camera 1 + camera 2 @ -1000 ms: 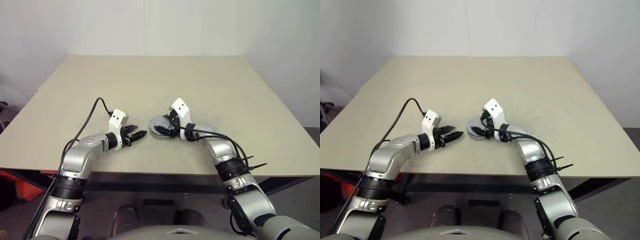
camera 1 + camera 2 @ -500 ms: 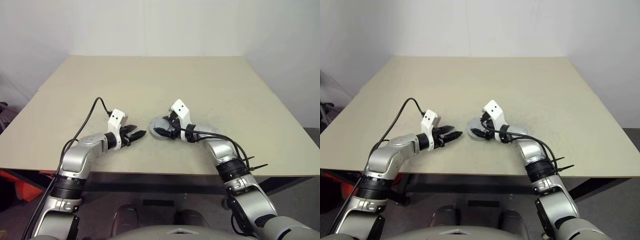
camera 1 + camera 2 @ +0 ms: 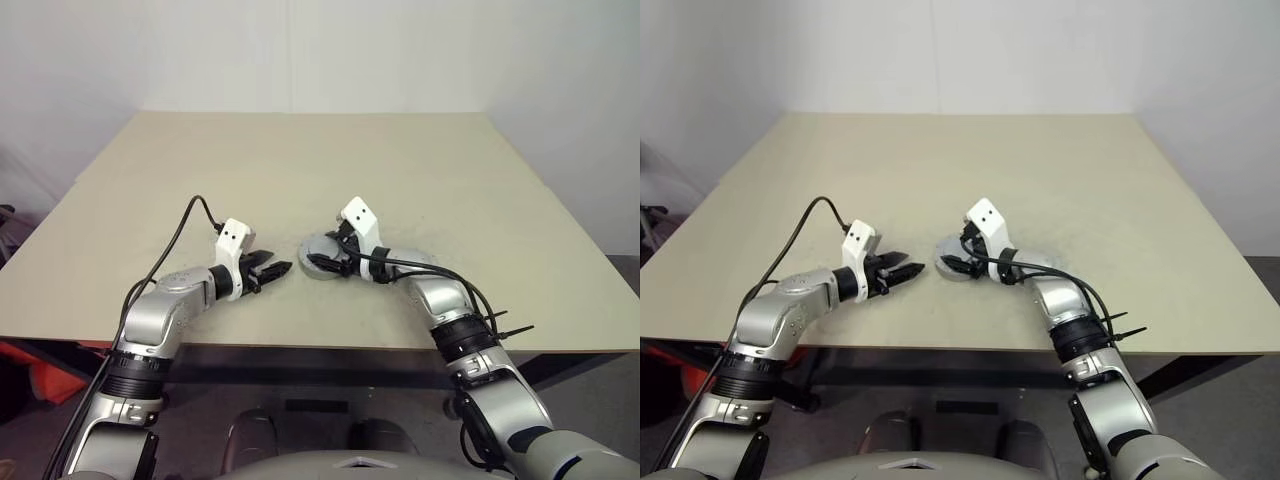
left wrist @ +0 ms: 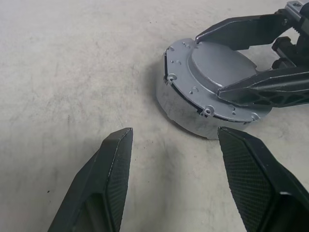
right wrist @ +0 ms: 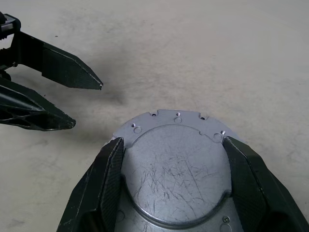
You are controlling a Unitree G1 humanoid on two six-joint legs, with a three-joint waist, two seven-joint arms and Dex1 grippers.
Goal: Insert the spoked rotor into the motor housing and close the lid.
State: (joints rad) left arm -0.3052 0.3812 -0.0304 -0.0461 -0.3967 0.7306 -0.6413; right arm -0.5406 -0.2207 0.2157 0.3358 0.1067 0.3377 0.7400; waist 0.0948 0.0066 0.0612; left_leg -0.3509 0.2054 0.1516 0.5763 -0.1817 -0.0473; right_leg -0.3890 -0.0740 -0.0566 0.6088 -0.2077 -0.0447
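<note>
Near the front edge of the beige table [image 3: 420, 160], seen from the head camera, the motor housing [image 3: 322, 258] lies flat as a round silver shell with its lid on. The right gripper [image 3: 322, 263] reaches over it from the right, its black fingers spread across the top. The left gripper [image 3: 278, 269] points at the housing from the left, close by yet apart from it, with a strip of bare table between.

From the left wrist, the left gripper [image 4: 176, 145] stands wide with nothing between its two textured fingers [image 4: 113, 169]. The housing [image 4: 193, 113] sits just past them on the table, its flat silver lid [image 4: 215, 65] ringed by small screw holes (a thin dark seam runs under the lid's rim). The other arm's black fingers [image 4: 263, 87] lie across the lid's far part.

From the right wrist, the right gripper [image 5: 173, 145] is spread wide, its fingers [image 5: 112, 169] straddling the lid [image 5: 176, 179], one at each side of the raised, scratched centre disc; whether they press the metal or merely sit beside it I cannot tell. The left gripper's pointed tips [image 5: 72, 104] show beyond the housing, apart from it.
</note>
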